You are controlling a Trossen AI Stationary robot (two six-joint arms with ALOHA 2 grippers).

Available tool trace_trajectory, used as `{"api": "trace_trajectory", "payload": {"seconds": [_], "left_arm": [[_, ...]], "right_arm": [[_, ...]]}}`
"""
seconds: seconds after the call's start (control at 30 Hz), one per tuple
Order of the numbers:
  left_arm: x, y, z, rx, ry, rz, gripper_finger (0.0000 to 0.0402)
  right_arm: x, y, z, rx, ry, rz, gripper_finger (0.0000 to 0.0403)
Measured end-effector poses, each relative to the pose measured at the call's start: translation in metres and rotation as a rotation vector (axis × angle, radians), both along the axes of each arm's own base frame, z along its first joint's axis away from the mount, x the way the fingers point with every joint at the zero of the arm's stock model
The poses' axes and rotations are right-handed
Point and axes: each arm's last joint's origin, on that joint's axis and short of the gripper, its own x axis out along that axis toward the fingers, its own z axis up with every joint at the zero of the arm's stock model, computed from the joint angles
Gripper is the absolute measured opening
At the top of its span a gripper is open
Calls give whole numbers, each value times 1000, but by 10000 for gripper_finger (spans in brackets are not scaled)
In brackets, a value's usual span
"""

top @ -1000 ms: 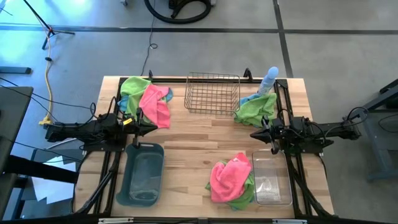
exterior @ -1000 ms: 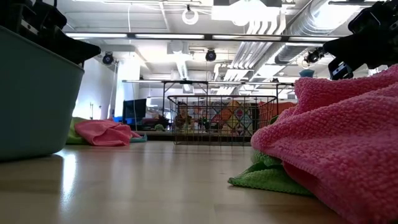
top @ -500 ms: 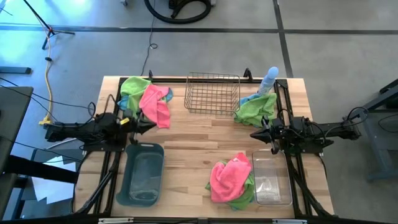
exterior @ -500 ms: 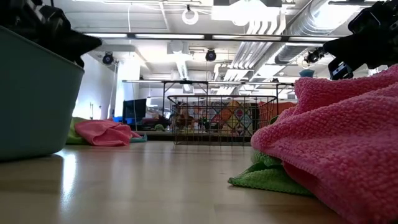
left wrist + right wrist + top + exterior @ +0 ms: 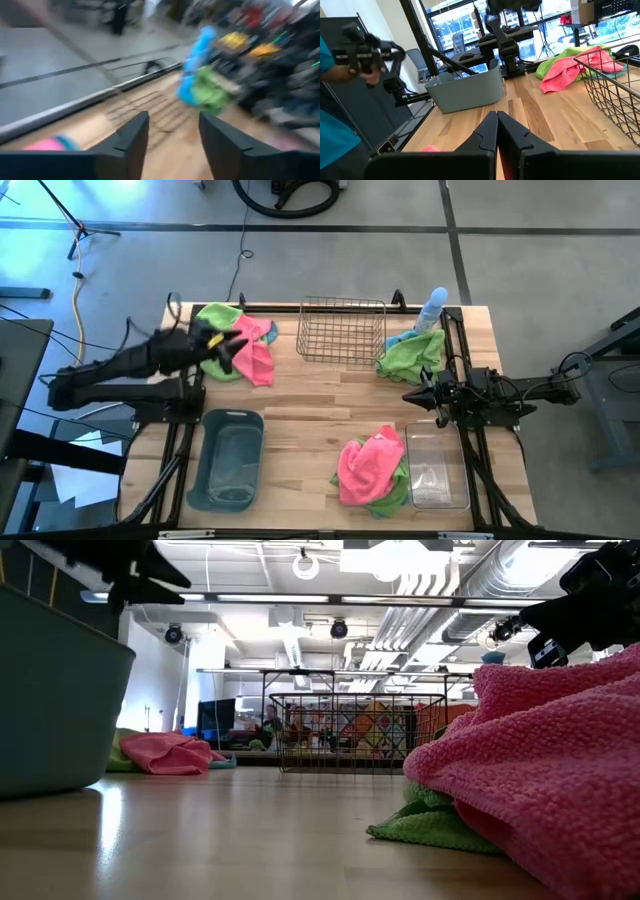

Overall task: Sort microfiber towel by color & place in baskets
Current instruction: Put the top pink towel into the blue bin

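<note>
**Operator:** Wooden tabletop (image 5: 300,405), concrete floor around it, open workshop beyond in the low view. I count three heaps of towels. The far-left one has a pink towel (image 5: 252,350) draped over a green towel (image 5: 213,320), with a sliver of blue at its edge. My left gripper (image 5: 222,352) is well above that pink cloth, and in its wrist view the fingers (image 5: 131,137) stand parted with nothing between them.

**Observer:** And the right side?

**Operator:** The right gripper (image 5: 410,397) waits mid-table, clenched on nothing, between the clear tub (image 5: 437,472) and the far green-and-blue heap (image 5: 410,352) by the spray bottle (image 5: 433,305). A second pink towel (image 5: 368,465) sits on green cloth just beside the clear tub.

**Observer:** How do you expect the cloth to behave?

**Operator:** Light, limp and grippy, I'd say. Microfiber won't slip, but it clings to its neighbours, so the green one may drag along. I'd pinch a raised fold near the pink towel's middle, not a flat edge, and lift high so the tails clear.

**Observer:** Where does it go?

**Operator:** Undecided. The wire basket (image 5: 343,330), the grey-blue tub (image 5: 229,458) and the clear tub all look empty, and the grey-blue one is nearest.
</note>
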Motion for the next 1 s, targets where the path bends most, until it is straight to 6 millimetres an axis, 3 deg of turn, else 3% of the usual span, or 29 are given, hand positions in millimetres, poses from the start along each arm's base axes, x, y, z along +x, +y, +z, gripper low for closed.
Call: {"api": "trace_trajectory", "payload": {"seconds": [0.17,0.33,0.53,0.77,1.0], "left_arm": [[28,37,31,-48,360,133,211],[52,79,24,-254,694,263,223],[65,106,-11,-499,919,324,223],[80,129,-42,-591,945,324,223],[72,132,-87,-663,932,272,223]], "right_arm": [[0,0,0,0,0,0,0],[0,0,0,0,0,0,0],[0,0,0,0,0,0,0],[0,0,0,0,0,0,0],[0,0,0,0,0,0,0]]}}
